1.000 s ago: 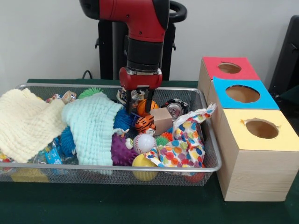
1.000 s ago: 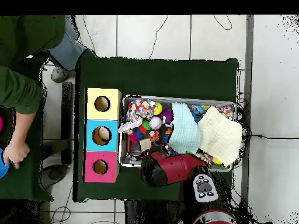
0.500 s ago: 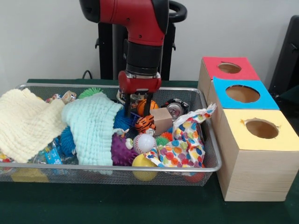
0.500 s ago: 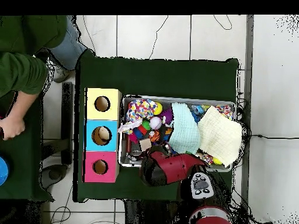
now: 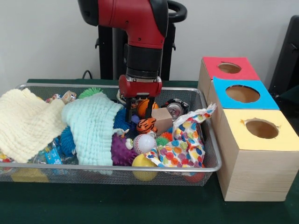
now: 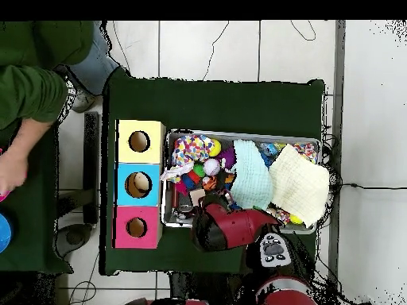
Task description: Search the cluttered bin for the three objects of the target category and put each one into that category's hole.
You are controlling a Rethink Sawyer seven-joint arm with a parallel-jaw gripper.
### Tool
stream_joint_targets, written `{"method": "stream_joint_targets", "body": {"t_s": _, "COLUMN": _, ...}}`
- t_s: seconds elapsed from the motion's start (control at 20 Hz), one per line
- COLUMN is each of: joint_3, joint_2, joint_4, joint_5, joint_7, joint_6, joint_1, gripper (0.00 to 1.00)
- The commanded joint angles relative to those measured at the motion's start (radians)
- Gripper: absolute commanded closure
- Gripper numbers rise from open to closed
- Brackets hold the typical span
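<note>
A wire bin [image 5: 211, 140] holds a jumble of toys and cloths. My gripper [image 5: 139, 116] hangs low over the bin's back middle, open, its fingers in front of an orange ball [image 5: 143, 107]. Just in front of the fingertips lies a tiger-striped toy [image 5: 146, 124], with a baseball [image 5: 144, 143] and a yellow ball [image 5: 143, 161] nearer the front. Three boxes stand at the right, each with a hole on top: red [image 5: 229, 68], blue [image 5: 242, 94] and yellow [image 5: 261, 129]. In the overhead view the red arm [image 6: 229, 229] covers the gripper.
A mint cloth [image 5: 93, 126] and a cream cloth [image 5: 25, 121] cover the bin's left half. A polka-dot cloth [image 5: 184, 144], a wooden block [image 5: 162, 120] and a can [image 5: 174, 108] lie at the right. A person's sleeve [image 6: 32, 87] shows beside the table.
The gripper has come slightly lower and nearer the tiger-striped toy, still open. The person's arm at the overhead edge has shifted.
</note>
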Motion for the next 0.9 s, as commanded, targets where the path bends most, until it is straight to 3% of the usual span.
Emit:
{"method": "stream_joint_targets", "body": {"t_s": 0.05, "joint_3": 0.053, "joint_2": 0.065, "joint_4": -0.091, "joint_5": 0.071, "joint_7": 0.196, "joint_6": -0.104, "joint_1": 0.006, "gripper": 0.00}}
{"method": "stream_joint_targets", "body": {"t_s": 0.5, "joint_3": 0.119, "joint_2": 0.064, "joint_4": -0.072, "joint_5": 0.059, "joint_7": 0.199, "joint_6": -0.158, "joint_1": -0.051, "gripper": 0.00}}
{"method": "stream_joint_targets", "body": {"t_s": 0.9, "joint_3": 0.135, "joint_2": 0.095, "joint_4": -0.101, "joint_5": 0.071, "joint_7": 0.196, "joint_6": -0.203, "joint_1": -0.051, "gripper": 0.00}}
